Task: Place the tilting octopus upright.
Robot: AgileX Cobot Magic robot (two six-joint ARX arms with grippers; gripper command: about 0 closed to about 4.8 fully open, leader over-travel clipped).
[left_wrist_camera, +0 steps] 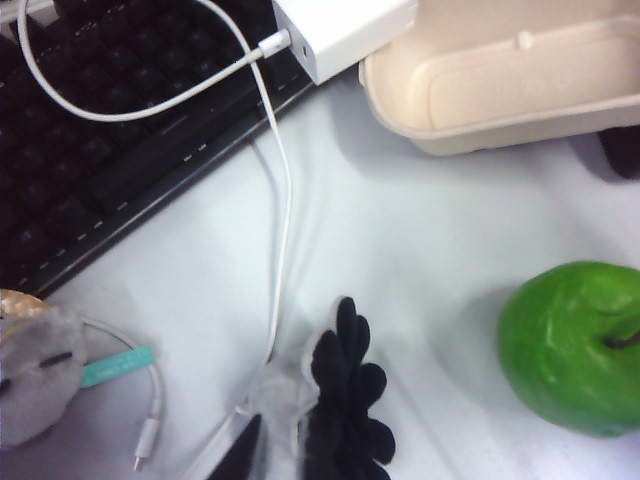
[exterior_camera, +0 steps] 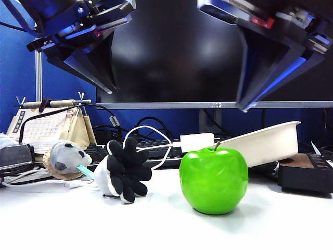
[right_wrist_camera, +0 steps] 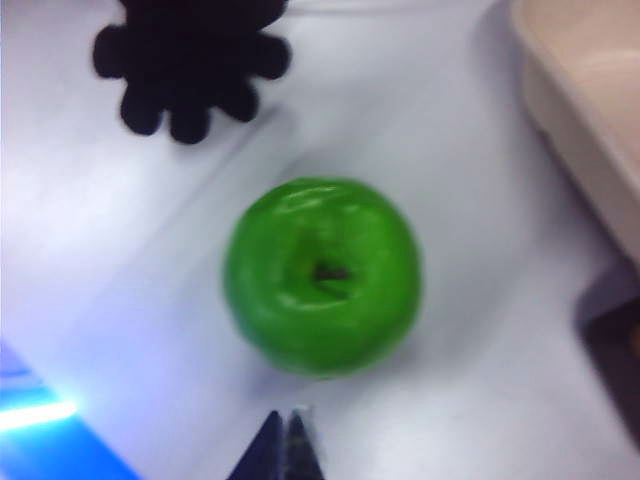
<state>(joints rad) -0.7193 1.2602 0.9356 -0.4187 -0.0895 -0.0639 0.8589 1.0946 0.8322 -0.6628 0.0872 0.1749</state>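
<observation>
The octopus (exterior_camera: 124, 171) lies on its side on the white desk (exterior_camera: 166, 229), left of the middle, with its grey head toward the left and its black tentacle undersides facing right and toward the viewer. It is just left of the green apple (exterior_camera: 214, 179) and does not touch it.

The left gripper (exterior_camera: 91, 62) hangs high above the desk, over the octopus and a little to its left, well apart from it. In the left wrist view only one dark fingertip (left_wrist_camera: 243, 452) shows at the edge, just beside the octopus (left_wrist_camera: 345, 410); if its jaws are spread or pressed together, one cannot tell.

The right gripper (exterior_camera: 265, 73) hangs high on the right, above the apple and the beige tray (exterior_camera: 270, 140). In the right wrist view its jaws (right_wrist_camera: 283, 447) are pressed together, with nothing between them, pointing at the apple (right_wrist_camera: 322, 275); the octopus (right_wrist_camera: 190, 65) lies beyond the apple.

The octopus is small, smaller than the apple. Its stubby tentacles spread like a black flower, and the pale head behind them is partly hidden. A white cable (left_wrist_camera: 280, 200) runs from the keyboard (left_wrist_camera: 100, 160) toward it.
</observation>
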